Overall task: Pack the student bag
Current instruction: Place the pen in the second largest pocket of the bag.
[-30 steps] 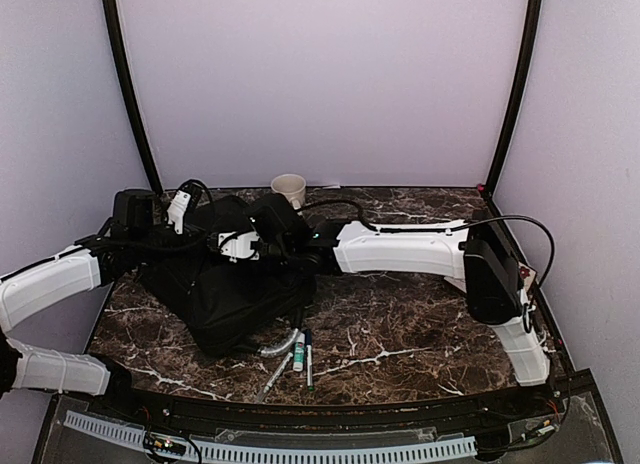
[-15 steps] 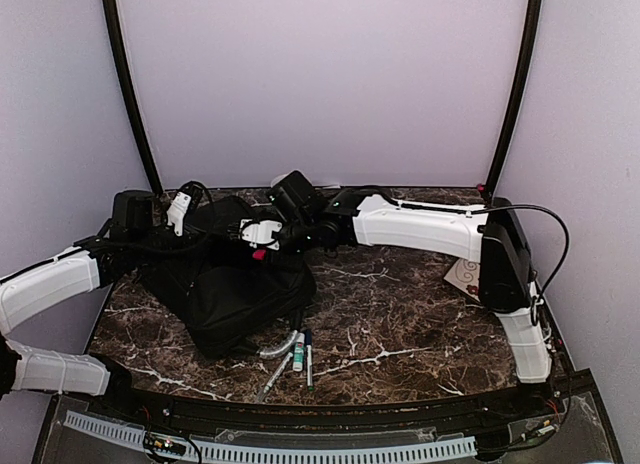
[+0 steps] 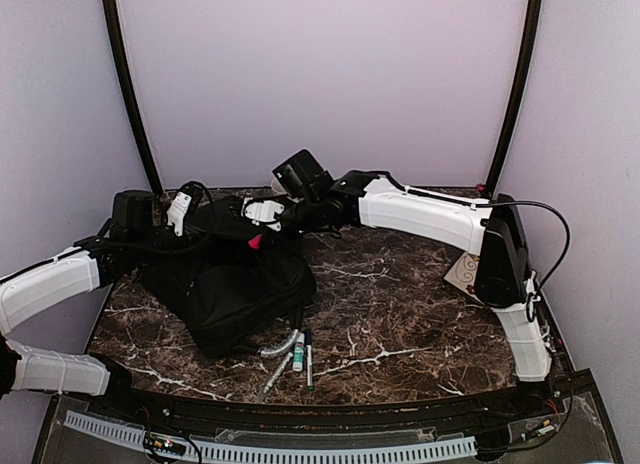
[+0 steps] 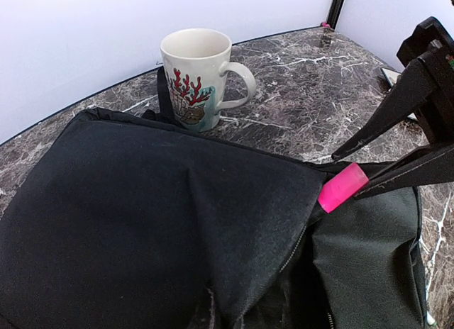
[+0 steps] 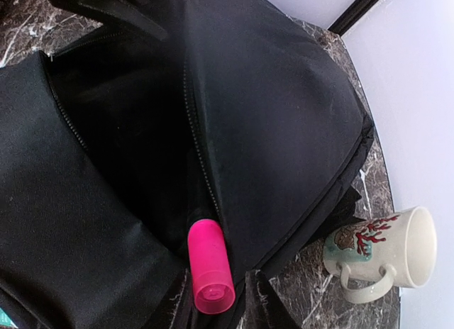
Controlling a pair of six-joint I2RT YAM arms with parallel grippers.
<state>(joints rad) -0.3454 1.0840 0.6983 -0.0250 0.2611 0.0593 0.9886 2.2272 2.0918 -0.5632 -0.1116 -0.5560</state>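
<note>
Since the earlier top frame your right arm has turned above the large black soft fabric student bag, its wrist swinging toward the rear wall and now masking the mug. Your left arm has not shifted.

Findings:
- The student bag lies on the left half of the dark marble-patterned counter, its zip mouth gaping.
- Your right pincer stands narrowly parted with a bright pink plastic cylinder between its tips, which are still closing on it. The cylinder sits at the lip of the opening, its far end pointing inward.
- Your left pincer is fully closed. The flap tents up toward its camera, so I judge it pinches the fabric to keep the mouth open.
- A white ceramic mug with a red coral print stands upright just behind the bag.
- Several pens and markers lie loose on the counter at the bag's near edge.

Assessment: one item is entering and the others remain unpacked. Packing is at an early stage.
</note>
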